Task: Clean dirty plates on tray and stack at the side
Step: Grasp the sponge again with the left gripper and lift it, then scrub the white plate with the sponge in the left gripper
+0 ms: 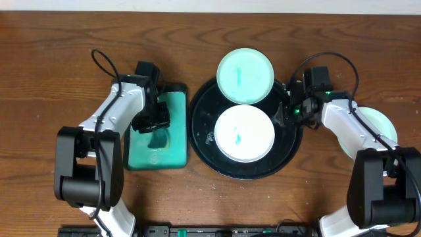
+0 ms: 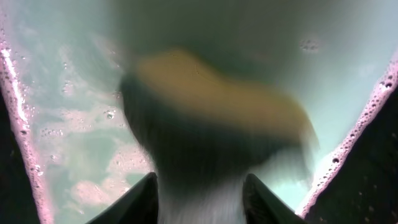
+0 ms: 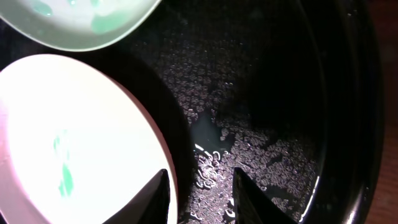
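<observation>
Three plates are in sight; two lie on the black tray (image 1: 204, 141) and one is out on the desk (image 1: 52, 79). The mint plate (image 1: 245, 76) sits at the tray's 12 o'clock, overhanging the rim; the white plate (image 1: 245, 133) covers the middle toward 6 o'clock and carries a teal smear. The third plate (image 1: 388, 125) rests on the desk past the tray's 3 o'clock, partly hidden under my right arm.

My left fingers (image 1: 155, 122) are down in the small teal tray (image 1: 172, 148) at 9 o'clock, among soapy water. The sponge (image 2: 211, 124) fills the gap between them, but I read them as partly open and opening, though that view is blurred. My right fingers (image 1: 281, 115) hang at the tray's 3 o'clock, partly open and holding nothing; below them is wet, bubbly tray floor, just beside the white plate's edge.

I judge the plates to be stiff and light, and slick wherever suds have reached; what they are made of I cannot tell, so I would treat them as breakable. The flat face gives nothing to pinch; the raised rim is the place, one finger under the lip and one on top. The white plate's 3 o'clock rim is nearest my right fingers; a shallow bite there on a wet edge could let it slide or tip.
</observation>
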`<state>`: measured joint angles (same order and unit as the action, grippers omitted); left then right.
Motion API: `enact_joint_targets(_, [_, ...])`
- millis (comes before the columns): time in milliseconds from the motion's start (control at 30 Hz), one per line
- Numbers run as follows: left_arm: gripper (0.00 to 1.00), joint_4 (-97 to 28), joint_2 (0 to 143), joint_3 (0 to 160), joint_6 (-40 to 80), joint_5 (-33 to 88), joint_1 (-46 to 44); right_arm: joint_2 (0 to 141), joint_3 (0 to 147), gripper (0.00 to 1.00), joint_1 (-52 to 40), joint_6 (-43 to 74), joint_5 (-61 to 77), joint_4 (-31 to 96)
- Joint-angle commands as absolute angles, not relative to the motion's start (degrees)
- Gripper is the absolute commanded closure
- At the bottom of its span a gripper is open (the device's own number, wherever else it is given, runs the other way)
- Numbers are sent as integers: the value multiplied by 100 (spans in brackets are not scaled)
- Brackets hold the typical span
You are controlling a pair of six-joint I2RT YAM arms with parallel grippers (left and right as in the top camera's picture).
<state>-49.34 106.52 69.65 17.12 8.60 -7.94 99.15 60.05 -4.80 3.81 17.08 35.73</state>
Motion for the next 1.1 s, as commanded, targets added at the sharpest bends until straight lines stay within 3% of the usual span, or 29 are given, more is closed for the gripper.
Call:
enact_joint_targets(0, [43,-4984,10696,6888,1673,908,-786,9953,6051,67,-460,246,1852,3553])
enact_joint_targets(100, [35,-5048,10696,6888,1673,1004,-786,9955,6051,66,-473,246,1848,3548])
enact_joint_targets(200, [44,-5013,10698,6884,1675,1004,-786,9955,6047,66,-506,248,1848,3507])
enact_joint_targets(267, [44,-4987,10698,6884,1675,1007,-786,9955,6001,65,-508,248,1846,3417])
enact_joint_targets(333, [57,-4954,10707,6853,1675,1007,-840,9985,5902,64,-526,248,1835,3260])
enact_joint_targets(433, [61,-4722,10709,6689,1675,991,-1017,10064,5881,64,-541,272,1811,3234])
enact_joint_targets(500, [78,-4427,10707,6460,1675,930,-1177,10097,5881,64,-541,266,1833,3216])
enact_joint_targets(533, [92,-4318,10709,6357,1684,891,-1238,10116,5881,64,-548,235,1855,3214])
enact_joint_targets(833, [93,-5531,10210,7181,1761,744,-1208,10171,5848,70,-941,-351,2121,3312])
enact_joint_targets(1067, [93,-5981,9161,7889,1828,1109,-1544,10326,5481,69,-982,379,1382,2904])
